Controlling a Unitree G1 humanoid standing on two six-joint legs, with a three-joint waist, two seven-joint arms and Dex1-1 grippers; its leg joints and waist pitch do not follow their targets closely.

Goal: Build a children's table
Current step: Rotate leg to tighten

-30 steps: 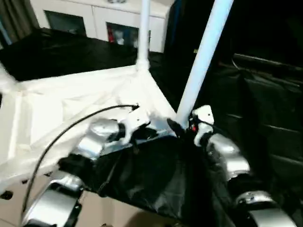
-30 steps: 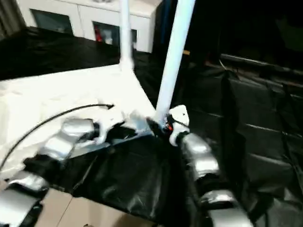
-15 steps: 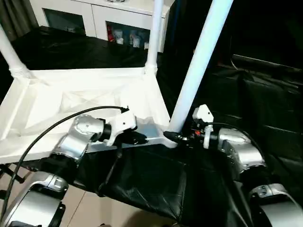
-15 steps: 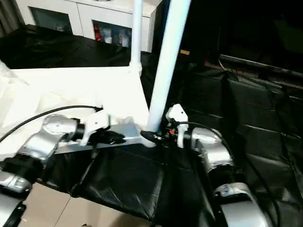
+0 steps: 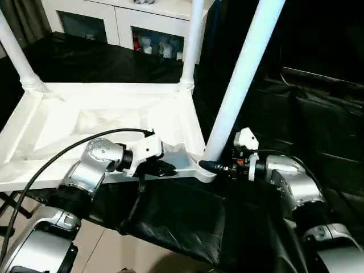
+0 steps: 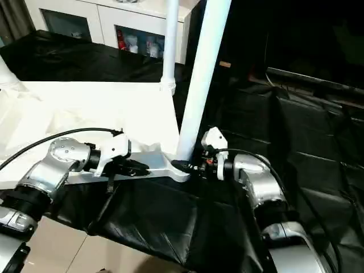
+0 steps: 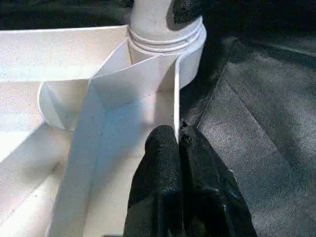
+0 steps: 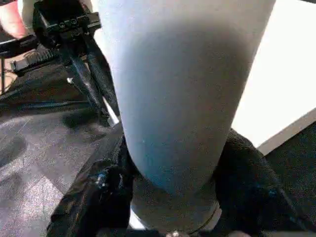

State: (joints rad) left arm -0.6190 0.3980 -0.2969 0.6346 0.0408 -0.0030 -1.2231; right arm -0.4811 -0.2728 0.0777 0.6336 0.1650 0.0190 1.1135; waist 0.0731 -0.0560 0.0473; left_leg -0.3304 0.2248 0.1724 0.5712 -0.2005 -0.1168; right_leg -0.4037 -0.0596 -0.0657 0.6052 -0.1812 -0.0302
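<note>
- Three legs stand in the corner sockets of the upturned tabletop (image 5: 108, 114): the near leg (image 5: 242, 74) just ahead of the robot, a far leg (image 5: 192, 40) behind it, and another leg (image 5: 16, 54) at the far left corner
- The tabletop lies ribbed side up on a black cloth (image 5: 182, 216), and its near rim runs between the two grippers
- The left gripper (image 7: 177, 143) has its jaws pressed together on the thin upright rim wall, pinching it just short of the near corner socket (image 7: 168, 39)
- The right gripper (image 5: 213, 166) sits at the foot of the near leg; its wrist view shows a black finger on either side of the tube where it enters the socket, so the jaws look wrapped around the leg's base, though whether they bear firmly on it I cannot tell
- Step in hand, as I judge it: seating this leg while the left gripper steadies the tabletop
- The next move likely calls for a firm hold around the tube and a push or twist down into the socket, with the rim kept from sliding
- A white cabinet (image 5: 136, 23) stands well beyond the jaws
</note>
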